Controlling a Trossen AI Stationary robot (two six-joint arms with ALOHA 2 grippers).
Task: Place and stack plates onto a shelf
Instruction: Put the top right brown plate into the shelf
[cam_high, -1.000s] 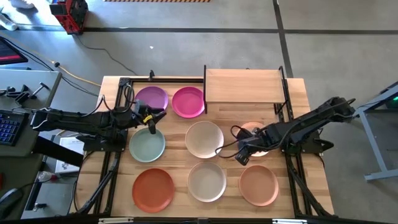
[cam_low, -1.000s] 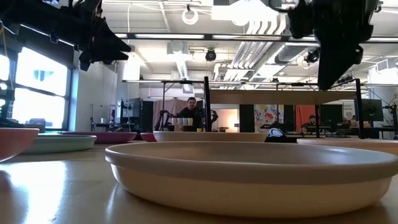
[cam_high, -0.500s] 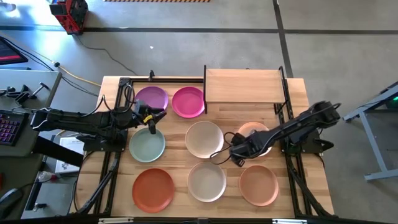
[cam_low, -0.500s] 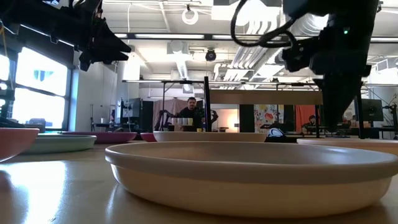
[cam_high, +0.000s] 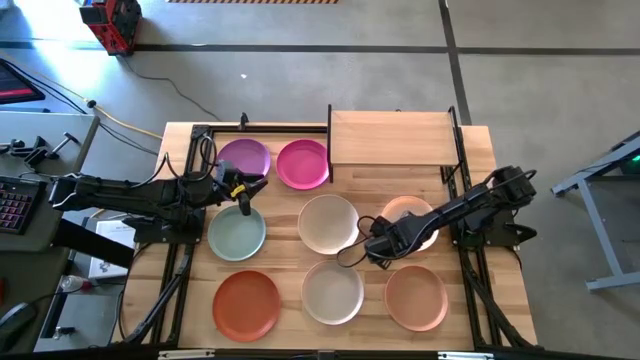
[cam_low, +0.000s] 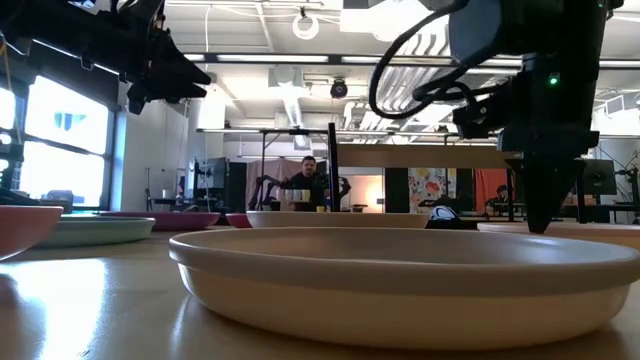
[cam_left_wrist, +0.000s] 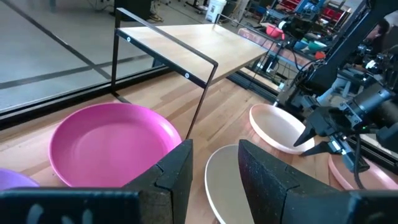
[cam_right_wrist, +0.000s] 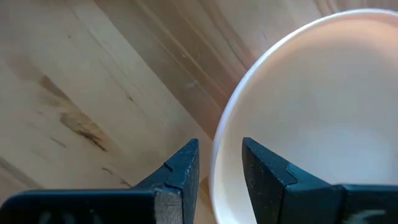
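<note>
Plate, peach (cam_high: 412, 217), lay on the table between the cream plate (cam_high: 328, 222) and the right table edge, below the empty shelf (cam_high: 390, 138). Right gripper (cam_right_wrist: 219, 167) stood parted astride its near rim, not yet clamped; left gripper (cam_left_wrist: 212, 167) waited parted over the mint plate (cam_high: 237, 234). Plate judged stiff, light, matte and shallow, so the rim was the only hold.

The raised light-wood shelf board (cam_high: 392, 138) on its thin black frame lies bare on top. Round matte plates crowd the tabletop below, with narrow wood strips between the cream plate (cam_high: 328, 223) and the peach plate (cam_high: 412, 217).
</note>
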